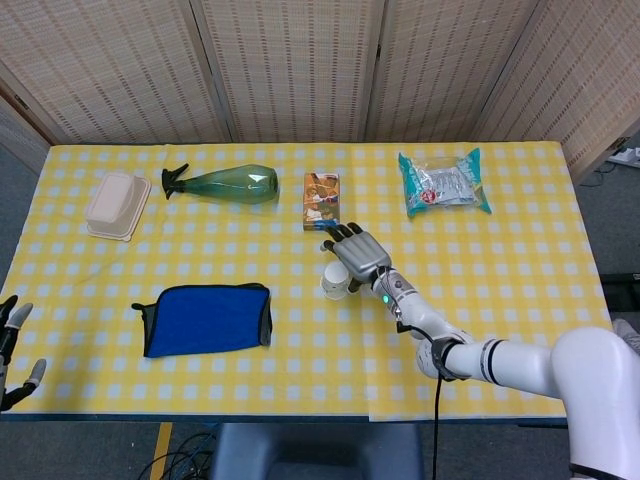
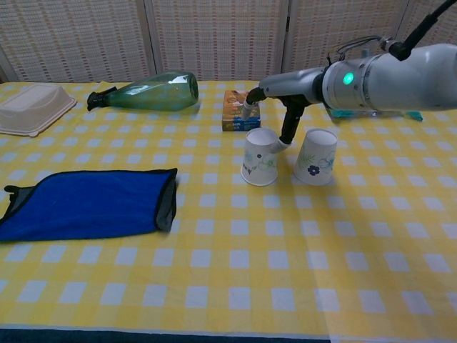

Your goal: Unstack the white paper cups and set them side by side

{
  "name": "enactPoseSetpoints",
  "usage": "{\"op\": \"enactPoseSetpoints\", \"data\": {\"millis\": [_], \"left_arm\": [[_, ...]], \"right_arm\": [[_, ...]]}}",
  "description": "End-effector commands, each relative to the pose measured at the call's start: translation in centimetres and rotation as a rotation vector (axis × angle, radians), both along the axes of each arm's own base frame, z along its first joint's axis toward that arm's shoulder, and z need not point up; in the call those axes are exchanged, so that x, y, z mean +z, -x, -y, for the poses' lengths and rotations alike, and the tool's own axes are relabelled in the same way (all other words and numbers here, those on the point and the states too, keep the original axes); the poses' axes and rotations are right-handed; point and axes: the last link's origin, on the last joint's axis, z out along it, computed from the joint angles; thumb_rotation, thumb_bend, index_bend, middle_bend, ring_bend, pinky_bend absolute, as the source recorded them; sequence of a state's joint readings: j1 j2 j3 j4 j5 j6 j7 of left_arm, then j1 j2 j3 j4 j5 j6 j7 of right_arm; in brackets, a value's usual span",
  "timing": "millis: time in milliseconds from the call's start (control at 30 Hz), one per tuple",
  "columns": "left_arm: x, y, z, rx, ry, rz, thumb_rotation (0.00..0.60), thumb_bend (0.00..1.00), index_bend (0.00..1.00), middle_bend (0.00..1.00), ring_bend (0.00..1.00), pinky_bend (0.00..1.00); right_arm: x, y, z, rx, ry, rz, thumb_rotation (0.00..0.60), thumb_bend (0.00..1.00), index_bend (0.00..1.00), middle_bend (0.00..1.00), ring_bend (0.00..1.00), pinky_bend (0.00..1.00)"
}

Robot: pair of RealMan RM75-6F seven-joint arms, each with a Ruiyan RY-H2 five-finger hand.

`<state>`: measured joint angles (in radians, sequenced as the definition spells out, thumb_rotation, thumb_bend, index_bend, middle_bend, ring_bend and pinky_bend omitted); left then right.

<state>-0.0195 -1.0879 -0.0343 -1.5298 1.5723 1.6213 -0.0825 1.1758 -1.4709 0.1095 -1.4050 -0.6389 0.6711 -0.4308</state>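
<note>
Two white paper cups stand upside down side by side in the chest view. The left cup (image 2: 259,158) has a green print and leans slightly; the right cup (image 2: 315,156) has a dark flower print. My right hand (image 2: 280,100) reaches in above them, open, its thumb still beside the left cup. From the head view that hand (image 1: 358,255) leaves most of the left cup (image 1: 334,285) in view and hides the right one. My left hand (image 1: 12,348) hangs with fingers apart and nothing in it, off the table's near left corner.
A blue cloth (image 2: 86,201) lies at the front left. Along the back are a cream lidded box (image 2: 32,107), a green spray bottle on its side (image 2: 150,91), a small printed box (image 2: 238,111) just behind the cups, and a teal packet (image 1: 443,182).
</note>
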Motion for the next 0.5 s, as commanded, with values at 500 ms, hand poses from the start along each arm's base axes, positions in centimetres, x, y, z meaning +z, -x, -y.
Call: {"op": "enactPoseSetpoints", "data": {"millis": [500], "left_arm": [[-0.7, -0.2, -0.2, -0.001, 0.016, -0.02, 0.6, 0.38, 0.0, 0.0, 0.03, 0.29]], "right_arm": [[10.9, 0.0, -3.7, 0.032, 0.115, 0.091, 0.6, 0.15, 0.06, 0.0, 0.0, 0.0]]}}
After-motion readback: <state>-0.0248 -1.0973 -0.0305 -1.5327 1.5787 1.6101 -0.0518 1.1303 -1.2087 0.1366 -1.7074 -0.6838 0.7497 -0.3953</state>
